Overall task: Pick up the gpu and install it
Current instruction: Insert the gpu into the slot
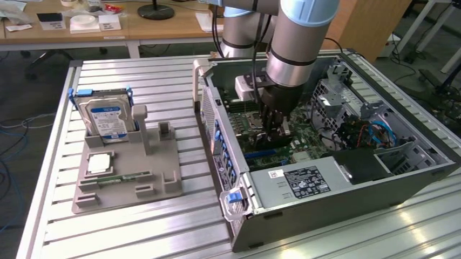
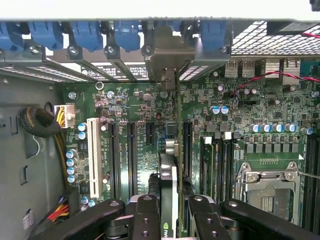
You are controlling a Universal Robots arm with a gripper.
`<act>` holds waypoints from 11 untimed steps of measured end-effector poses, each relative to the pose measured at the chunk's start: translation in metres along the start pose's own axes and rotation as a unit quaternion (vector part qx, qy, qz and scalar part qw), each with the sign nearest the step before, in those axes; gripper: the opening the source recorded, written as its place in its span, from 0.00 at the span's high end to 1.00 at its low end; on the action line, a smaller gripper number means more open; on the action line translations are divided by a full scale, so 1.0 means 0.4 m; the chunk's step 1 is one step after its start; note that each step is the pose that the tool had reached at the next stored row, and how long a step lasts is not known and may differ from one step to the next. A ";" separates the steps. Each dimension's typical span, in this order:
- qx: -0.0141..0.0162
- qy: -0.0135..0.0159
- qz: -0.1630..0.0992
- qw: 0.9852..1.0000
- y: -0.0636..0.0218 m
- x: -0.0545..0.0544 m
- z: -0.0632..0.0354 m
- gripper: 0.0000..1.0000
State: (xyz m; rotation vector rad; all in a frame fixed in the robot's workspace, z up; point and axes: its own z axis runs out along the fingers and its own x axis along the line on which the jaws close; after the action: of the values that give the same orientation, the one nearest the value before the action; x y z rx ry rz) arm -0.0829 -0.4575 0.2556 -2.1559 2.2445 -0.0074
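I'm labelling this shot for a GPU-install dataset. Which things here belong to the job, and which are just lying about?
Part of the job:
- gpu, held edge-on in the gripper
- motherboard with its slots
- computer case

Lying about:
- hard drive, upright in the grey holder
- processor on that holder
- memory stick beside it

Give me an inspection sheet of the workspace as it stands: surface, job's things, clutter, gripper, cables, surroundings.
Surface: ribbed metal table.
Job's things: gpu held on edge over the motherboard, inside the open computer case.
Clutter: grey fixture tray with hard drive upright, processor and memory stick lying flat.
Gripper: gripper shut on gpu.
Cables: blue cables in the case; yellow-black bundle.
Surroundings: wooden desk behind.
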 end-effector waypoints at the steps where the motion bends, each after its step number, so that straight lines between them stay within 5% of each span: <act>1: 0.000 0.000 0.000 1.000 0.000 0.000 0.000 0.73; 11: 0.000 0.000 0.001 1.000 0.001 0.002 0.012 0.73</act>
State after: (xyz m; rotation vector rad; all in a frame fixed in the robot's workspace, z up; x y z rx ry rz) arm -0.0833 -0.4580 0.2509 -2.1527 2.2475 -0.0074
